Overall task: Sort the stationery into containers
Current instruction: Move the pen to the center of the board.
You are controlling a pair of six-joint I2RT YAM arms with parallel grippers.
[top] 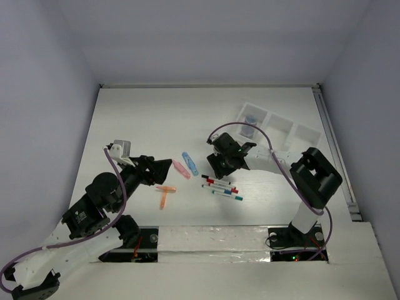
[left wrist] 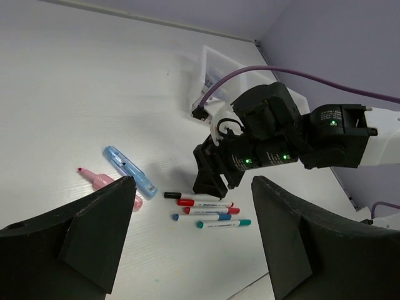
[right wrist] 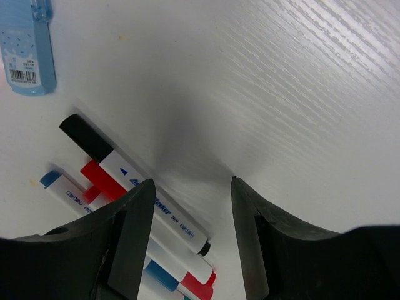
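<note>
Several thin white pens [top: 222, 187] with black, red, blue and teal caps lie side by side on the table. My right gripper [top: 220, 167] stands open over their far end, tips down near the surface. In the right wrist view the black-capped pen [right wrist: 134, 187] runs under the left finger, its tail showing in the gap of the gripper [right wrist: 192, 181]. A blue piece [top: 190, 164] and a pink piece [top: 181, 169] lie left of the pens, with orange pieces [top: 165, 195] nearer me. My left gripper [top: 164, 169] hangs open and empty beside the pink piece. The tray [top: 282, 117] holds a bluish disc [top: 251, 120].
The left wrist view looks across the pens [left wrist: 206, 211], the blue piece [left wrist: 129, 170] and the pink piece [left wrist: 103, 183] toward the right gripper [left wrist: 209, 178] and the tray [left wrist: 219, 62] behind it. A purple cable loops over the right arm. Walls enclose the table.
</note>
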